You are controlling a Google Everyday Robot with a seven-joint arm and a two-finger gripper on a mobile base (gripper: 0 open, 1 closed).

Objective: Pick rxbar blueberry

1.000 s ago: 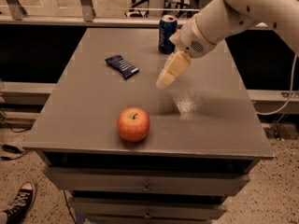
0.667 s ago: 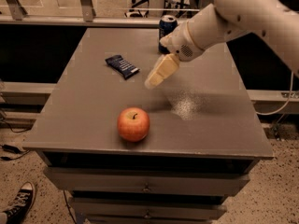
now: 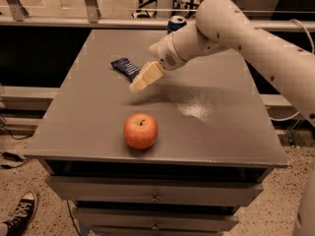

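A grey metal cabinet with a flat square tabletop (image 3: 216,132) fills most of the frame, seen from above and in front, with shallow drawers (image 3: 155,196) under its near edge. A bright patch of reflected light sits on the top, right of centre.

A thick white robot arm (image 3: 246,33) enters from the right edge, rises toward the upper middle of the frame, then bends down and to the left over the table.

Behind the table, a metal railing (image 3: 74,21) runs across the top of the frame, above a speckled floor.

A red-orange apple (image 3: 141,131) stands upright, stem up, near the front edge of the tabletop, a little left of centre and apart from everything else.

The pale beige gripper (image 3: 135,86) sits at the end of the arm, left of the frame's centre, angled down and to the left over the tabletop. A soft shadow lies on the surface just beneath it. Whether the gripper is open or closed cannot be told from this angle, and it holds nothing visible.

The rxbar blueberry (image 3: 125,67), a small flat bar in a dark navy wrapper, lies on the tabletop in the upper left-centre of the frame. Its right end meets the gripper in the picture; whether they touch cannot be told.

A blue drink can (image 3: 176,22) stands upright at the far edge of the table, mostly hidden behind the arm.

A black and white sneaker (image 3: 22,213) shows in the lower left corner, on the floor
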